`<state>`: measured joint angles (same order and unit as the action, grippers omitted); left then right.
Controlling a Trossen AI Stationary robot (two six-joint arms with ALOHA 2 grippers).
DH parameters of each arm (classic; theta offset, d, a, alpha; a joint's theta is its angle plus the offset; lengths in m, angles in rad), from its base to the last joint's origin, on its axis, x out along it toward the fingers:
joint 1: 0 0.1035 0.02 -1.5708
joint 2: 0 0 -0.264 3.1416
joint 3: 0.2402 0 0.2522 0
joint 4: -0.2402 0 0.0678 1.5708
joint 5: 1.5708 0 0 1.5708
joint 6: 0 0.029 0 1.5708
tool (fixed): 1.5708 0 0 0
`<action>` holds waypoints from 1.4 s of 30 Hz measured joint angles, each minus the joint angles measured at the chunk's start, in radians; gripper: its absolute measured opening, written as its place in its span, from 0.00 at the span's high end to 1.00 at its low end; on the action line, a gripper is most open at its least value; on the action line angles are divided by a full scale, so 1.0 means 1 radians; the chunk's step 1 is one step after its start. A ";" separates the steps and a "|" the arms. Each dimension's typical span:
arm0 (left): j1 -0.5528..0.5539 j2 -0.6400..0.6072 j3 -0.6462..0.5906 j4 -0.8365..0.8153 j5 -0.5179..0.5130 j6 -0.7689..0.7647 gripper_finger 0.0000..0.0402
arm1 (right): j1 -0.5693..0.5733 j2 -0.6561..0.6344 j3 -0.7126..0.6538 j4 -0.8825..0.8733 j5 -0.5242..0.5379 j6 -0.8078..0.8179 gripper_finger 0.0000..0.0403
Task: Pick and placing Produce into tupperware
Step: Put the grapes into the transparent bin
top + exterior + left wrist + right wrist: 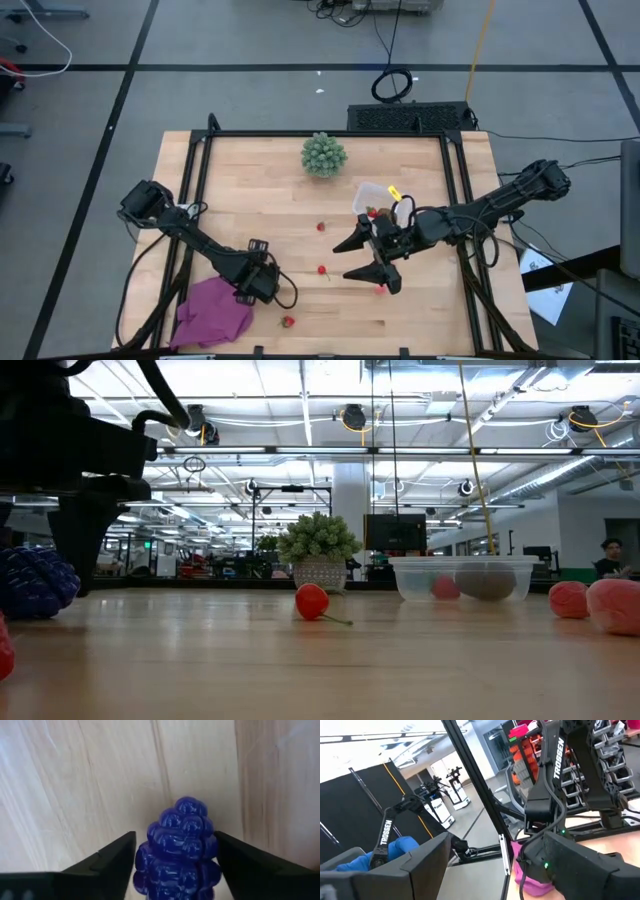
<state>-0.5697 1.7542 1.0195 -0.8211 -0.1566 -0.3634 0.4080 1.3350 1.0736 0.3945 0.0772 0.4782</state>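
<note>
A dark purple grape cluster point(181, 851) lies on the wooden table beside the magenta cloth point(212, 312). My left gripper point(175, 855) points down over it with a finger on each side. The low view shows the cluster point(35, 582) resting on the table at the left. Red berries lie loose on the table point(321, 226) point(322, 269) point(288, 321). The clear tupperware point(372, 195) stands at the right of centre and holds a red piece and a brown oval point(485, 582). My right gripper point(347, 261) hovers open above the table, empty. My left gripper is closing on the grape cluster between its two fingers, one on each long side point(142, 857) of its wider part. The fingers point(117, 860) come from above, pointing down. The cluster lies on the table with its narrow end point(190, 806) sticking out beyond the fingers.
A green potted plant point(324, 155) stands at the far middle of the table. A black frame point(330, 133) rims the table. One berry point(381, 289) lies under the right gripper. The open wood between the two arms holds only scattered berries.
</note>
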 joint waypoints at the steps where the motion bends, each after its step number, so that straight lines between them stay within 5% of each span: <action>1: 0.000 0.000 0.000 0.000 0.000 0.000 0.37 | 0.000 0.000 0.000 -0.001 0.000 0.000 0.23; 8: 0.000 0.000 0.000 -0.005 0.021 0.002 0.51 | 0.000 0.000 0.000 -0.002 0.000 0.000 0.23; 16: 0.000 0.000 0.000 -0.007 0.027 -0.005 0.43 | 0.000 0.000 0.000 0.028 0.000 -0.041 0.23; 29: 0.000 0.000 0.007 -0.008 0.022 -0.032 0.47 | -0.039 -0.039 0.000 0.135 0.005 -0.172 0.23; 42: 0.060 0.000 0.260 -0.127 -0.103 0.108 0.46 | -0.069 -0.116 0.000 0.161 0.005 -0.267 0.23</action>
<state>-0.5097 1.7538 1.2792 -0.9483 -0.2597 -0.2551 0.3389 1.2192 1.0733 0.5559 0.0822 0.2114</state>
